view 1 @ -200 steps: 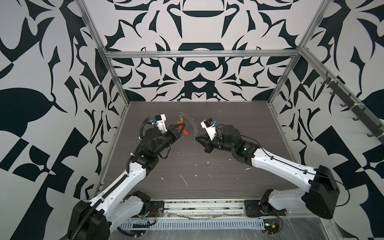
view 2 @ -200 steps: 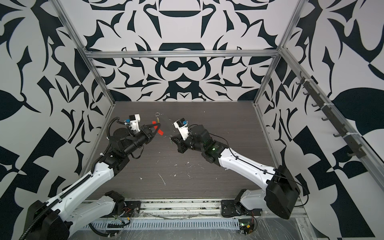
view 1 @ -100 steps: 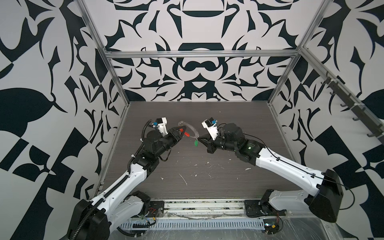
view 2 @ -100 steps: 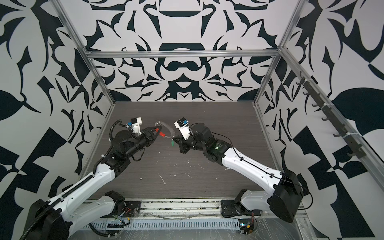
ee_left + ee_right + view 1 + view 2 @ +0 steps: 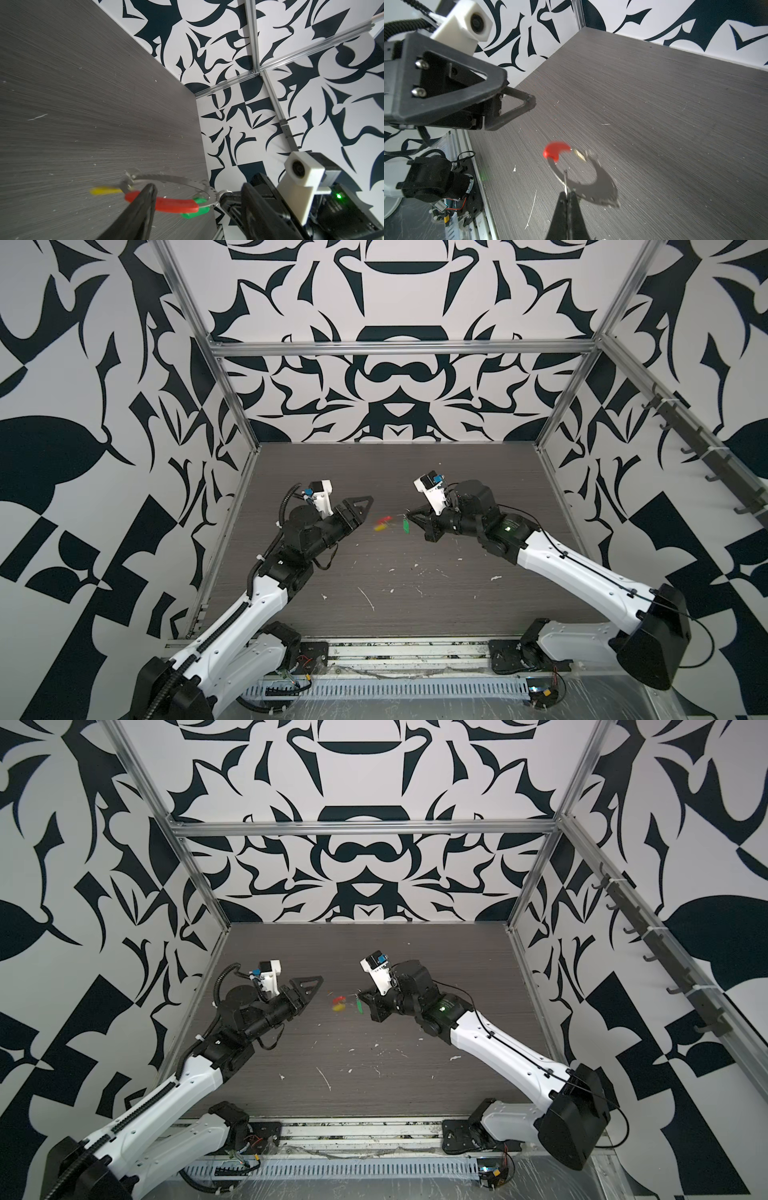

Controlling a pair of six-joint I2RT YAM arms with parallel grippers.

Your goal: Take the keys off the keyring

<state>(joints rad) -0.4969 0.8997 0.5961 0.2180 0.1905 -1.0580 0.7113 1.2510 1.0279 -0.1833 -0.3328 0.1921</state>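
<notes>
So the right tool (image 5: 566,194) is clamped tight on the thin wire loop of the keyring (image 5: 182,179), which hangs in the air between the two arms, above the desk (image 5: 415,605) and not touching it. The left tool (image 5: 366,512) is spread apart, gripping nothing, just beside the strip's red end (image 5: 166,204). The green key (image 5: 406,525) dangles right by the right tool, and the yellow key (image 5: 104,190) sits out by the red end, pretty blurry. All featherweight and floppy imo, springy strip, slippery wire. I'd pinch a key by its flat plastic body, not the tiny loop.
</notes>
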